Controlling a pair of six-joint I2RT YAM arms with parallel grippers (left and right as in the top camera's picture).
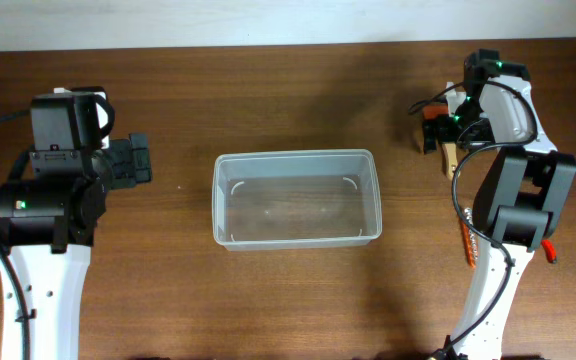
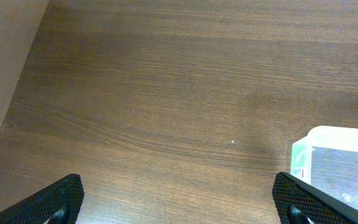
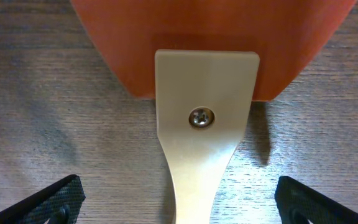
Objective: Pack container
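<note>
The container, a clear rectangular tub with rounded corners, stands empty in the middle of the table. One corner of it shows in the left wrist view. A spatula with an orange blade and a pale handle fixed by a screw lies on the table at the far right. My right gripper is open just above it, one finger on each side of the handle, not touching it. My left gripper is open and empty over bare wood, left of the container.
An orange tool and a red piece lie partly hidden under the right arm. The table's far edge meets a pale wall. The left arm's base stands at the table's left.
</note>
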